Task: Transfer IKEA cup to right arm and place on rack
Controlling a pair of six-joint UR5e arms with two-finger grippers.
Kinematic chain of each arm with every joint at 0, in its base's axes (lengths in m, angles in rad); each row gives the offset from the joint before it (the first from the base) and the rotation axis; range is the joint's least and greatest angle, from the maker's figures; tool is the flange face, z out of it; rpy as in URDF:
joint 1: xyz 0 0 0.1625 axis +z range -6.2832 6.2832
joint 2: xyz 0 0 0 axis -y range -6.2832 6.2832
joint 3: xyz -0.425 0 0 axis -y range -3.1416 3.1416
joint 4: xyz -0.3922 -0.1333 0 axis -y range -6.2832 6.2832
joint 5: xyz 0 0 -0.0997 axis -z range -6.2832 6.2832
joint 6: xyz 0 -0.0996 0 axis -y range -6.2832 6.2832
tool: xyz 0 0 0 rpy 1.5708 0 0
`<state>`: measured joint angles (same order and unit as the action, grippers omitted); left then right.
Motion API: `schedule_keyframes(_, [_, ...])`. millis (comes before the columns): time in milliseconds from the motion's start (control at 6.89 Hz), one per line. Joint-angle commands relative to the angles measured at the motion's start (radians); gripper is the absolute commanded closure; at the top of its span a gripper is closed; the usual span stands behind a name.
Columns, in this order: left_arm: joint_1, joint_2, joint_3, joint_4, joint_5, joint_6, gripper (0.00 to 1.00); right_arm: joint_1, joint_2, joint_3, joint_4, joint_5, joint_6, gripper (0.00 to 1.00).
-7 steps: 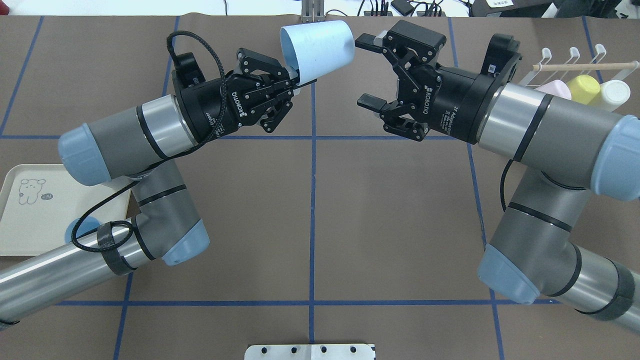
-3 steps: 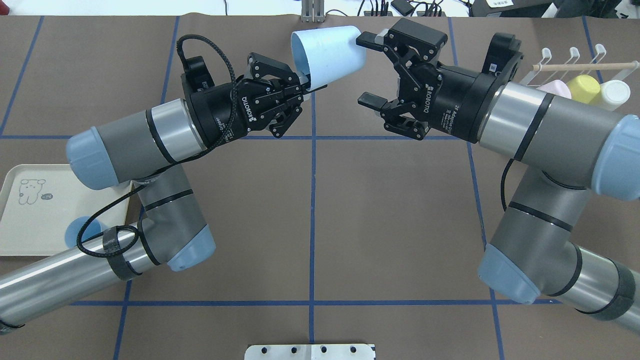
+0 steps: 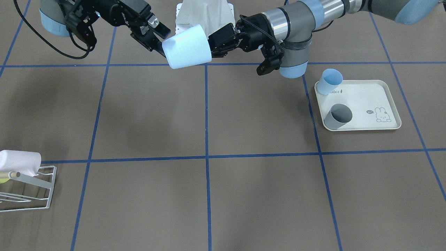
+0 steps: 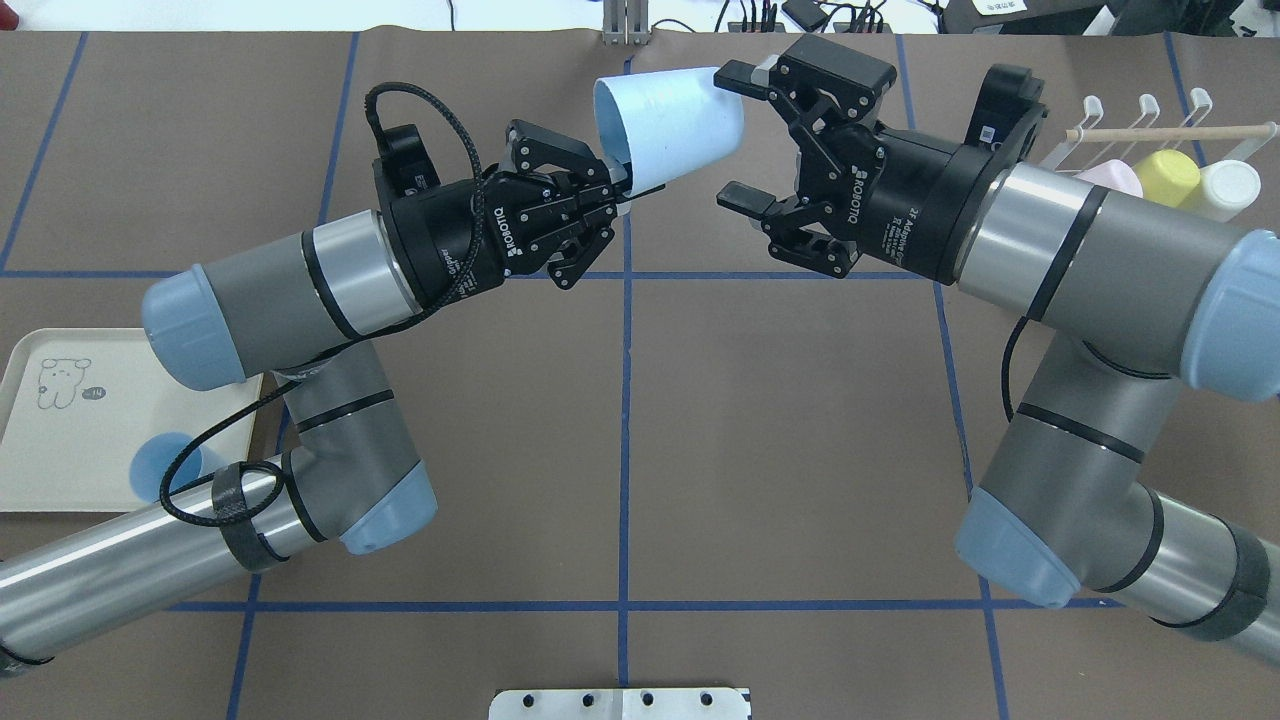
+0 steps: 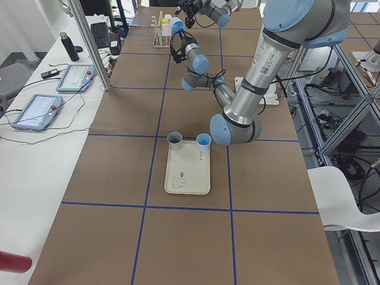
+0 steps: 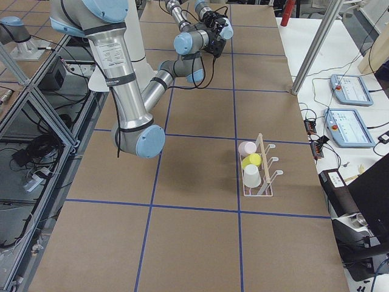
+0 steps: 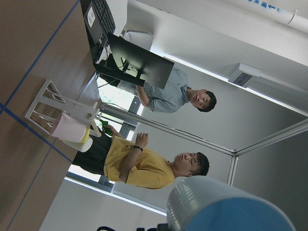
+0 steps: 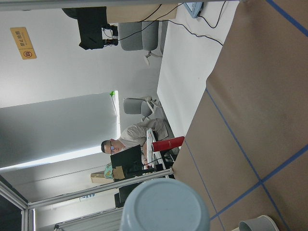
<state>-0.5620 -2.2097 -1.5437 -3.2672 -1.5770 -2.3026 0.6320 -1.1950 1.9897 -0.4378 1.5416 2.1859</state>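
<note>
The light blue IKEA cup (image 4: 668, 122) hangs on its side above the far middle of the table, base toward the right arm. My left gripper (image 4: 622, 182) is shut on its rim. My right gripper (image 4: 738, 138) is open, and the cup's base sits just inside the gap between its two fingers; whether the upper finger touches the cup is unclear. The front-facing view shows the same cup (image 3: 188, 50) between both grippers. Its base (image 8: 163, 207) fills the bottom of the right wrist view. The white wire rack (image 4: 1160, 131) stands at the far right, behind the right arm.
The rack (image 3: 45, 190) holds a pink, a yellow and a white cup. A cream rabbit-print tray (image 3: 366, 97) on the left arm's side carries a blue cup (image 3: 330, 81) and a grey cup (image 3: 337, 116). People stand beyond the table in the wrist views.
My left arm has carried the cup to the right, so its base now lies between the right gripper's open fingers. The right gripper has barely moved and stays open.
</note>
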Motion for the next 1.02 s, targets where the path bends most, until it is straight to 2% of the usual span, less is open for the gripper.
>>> schedule_keyframes(0, [0.013, -0.002, -0.009, 0.0, 0.0, 0.0, 1.0, 0.0, 0.0, 0.0, -0.001, -0.005, 0.0, 0.0])
schedule_keyframes(581, [0.027, -0.015, -0.01, 0.0, 0.0, 0.0, 1.0, 0.0, 0.0, -0.002, -0.001, -0.005, 0.0, 0.0])
schedule_keyframes(871, [0.039, -0.015, -0.01, 0.0, 0.0, 0.002, 1.0, 0.0, 0.002, -0.002, -0.001, -0.005, 0.002, 0.07])
